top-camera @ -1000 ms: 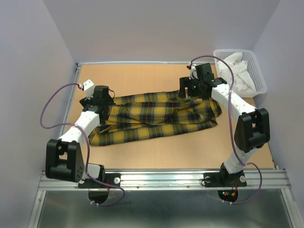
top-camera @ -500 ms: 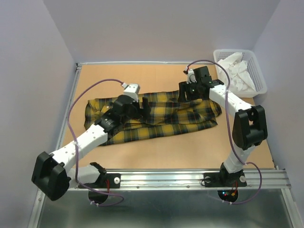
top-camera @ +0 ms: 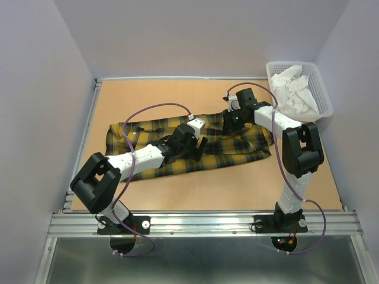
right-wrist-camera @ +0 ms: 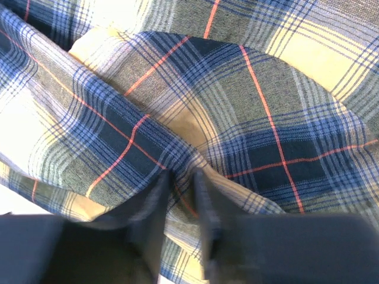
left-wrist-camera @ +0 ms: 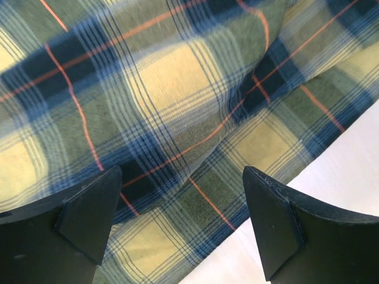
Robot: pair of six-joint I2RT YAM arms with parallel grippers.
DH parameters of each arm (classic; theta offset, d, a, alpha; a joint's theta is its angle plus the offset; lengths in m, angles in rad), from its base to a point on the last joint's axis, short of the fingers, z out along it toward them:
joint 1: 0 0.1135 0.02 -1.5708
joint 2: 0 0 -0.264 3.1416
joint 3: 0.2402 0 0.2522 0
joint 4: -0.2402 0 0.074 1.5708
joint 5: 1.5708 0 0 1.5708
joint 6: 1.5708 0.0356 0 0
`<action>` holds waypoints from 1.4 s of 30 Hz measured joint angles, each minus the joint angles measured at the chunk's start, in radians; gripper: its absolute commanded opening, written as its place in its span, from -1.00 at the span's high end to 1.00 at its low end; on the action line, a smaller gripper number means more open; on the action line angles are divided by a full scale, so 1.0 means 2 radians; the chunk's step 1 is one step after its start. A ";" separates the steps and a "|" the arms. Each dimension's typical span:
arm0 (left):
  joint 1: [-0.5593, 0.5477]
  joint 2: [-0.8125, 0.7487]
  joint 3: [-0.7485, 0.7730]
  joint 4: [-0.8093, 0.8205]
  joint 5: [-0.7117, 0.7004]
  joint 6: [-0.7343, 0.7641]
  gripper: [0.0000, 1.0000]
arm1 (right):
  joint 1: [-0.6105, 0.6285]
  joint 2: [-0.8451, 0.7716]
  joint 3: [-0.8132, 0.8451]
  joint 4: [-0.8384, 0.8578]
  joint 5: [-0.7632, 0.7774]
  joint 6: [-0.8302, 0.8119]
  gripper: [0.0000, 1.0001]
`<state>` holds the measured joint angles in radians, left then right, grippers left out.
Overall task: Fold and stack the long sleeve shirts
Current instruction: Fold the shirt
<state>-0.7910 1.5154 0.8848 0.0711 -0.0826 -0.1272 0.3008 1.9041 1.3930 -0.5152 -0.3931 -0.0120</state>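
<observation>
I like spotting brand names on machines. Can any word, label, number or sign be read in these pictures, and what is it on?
None: no readable text in any view.
The plaid shirt shows only its pattern, with no tag or label visible.
The white basket, left arm and right arm carry no legible markings.
</observation>
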 measured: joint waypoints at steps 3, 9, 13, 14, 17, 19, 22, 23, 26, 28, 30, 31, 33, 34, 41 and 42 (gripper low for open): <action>-0.002 0.021 0.000 0.000 0.003 0.000 -0.89 | -0.003 0.002 0.000 0.000 0.002 -0.001 0.74; -0.012 0.045 -0.014 -0.004 0.023 -0.006 -0.89 | -0.011 0.008 0.000 0.000 0.015 -0.005 0.77; -0.016 0.062 -0.016 -0.009 0.036 -0.013 -0.89 | -0.017 0.018 0.002 -0.001 0.032 -0.005 0.63; -0.016 0.067 -0.016 -0.008 0.035 -0.014 -0.89 | -0.017 0.019 0.003 -0.001 0.036 -0.004 0.54; -0.016 0.066 -0.012 -0.015 0.031 -0.020 -0.93 | -0.018 0.019 0.007 -0.002 0.039 -0.001 0.32; -0.016 0.065 -0.006 -0.029 0.026 -0.026 -0.97 | -0.019 0.019 0.012 -0.001 0.039 0.008 0.14; -0.016 0.051 0.003 -0.066 0.013 -0.039 -0.97 | -0.020 0.012 0.015 -0.001 0.032 0.023 -0.22; -0.016 0.038 0.007 -0.080 0.007 -0.045 -0.97 | -0.020 0.009 0.015 -0.002 0.029 0.030 -0.34; -0.004 -0.010 0.022 -0.097 -0.002 -0.063 -0.97 | -0.016 -0.014 0.015 0.000 0.011 0.052 -0.48; 0.020 -0.051 0.032 -0.094 -0.005 -0.079 -0.97 | -0.009 -0.031 0.015 0.002 0.005 0.067 -0.51; 0.064 -0.088 0.036 -0.079 -0.005 -0.097 -0.96 | 0.008 -0.048 0.015 0.011 0.001 0.090 -0.53; 0.086 -0.100 0.036 -0.071 -0.008 -0.107 -0.96 | 0.018 -0.054 0.015 0.020 0.000 0.102 -0.54; 0.128 -0.110 0.036 -0.061 -0.012 -0.121 -0.96 | 0.031 -0.063 0.012 0.040 -0.001 0.124 -0.54; 0.161 -0.108 0.038 -0.059 -0.018 -0.135 -0.96 | 0.039 -0.069 0.008 0.054 -0.002 0.137 -0.54; 0.276 -0.046 0.038 -0.103 -0.041 -0.188 -0.91 | 0.046 -0.086 -0.035 0.104 -0.009 0.188 -0.54; 0.291 -0.042 0.035 -0.106 -0.042 -0.195 -0.89 | 0.046 -0.086 -0.041 0.108 -0.010 0.192 -0.54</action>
<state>-0.2092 1.4322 0.9546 -0.1413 -0.1665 -0.5163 0.3927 1.7321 1.3113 -0.3000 -0.4129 0.3717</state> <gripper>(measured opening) 0.967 0.768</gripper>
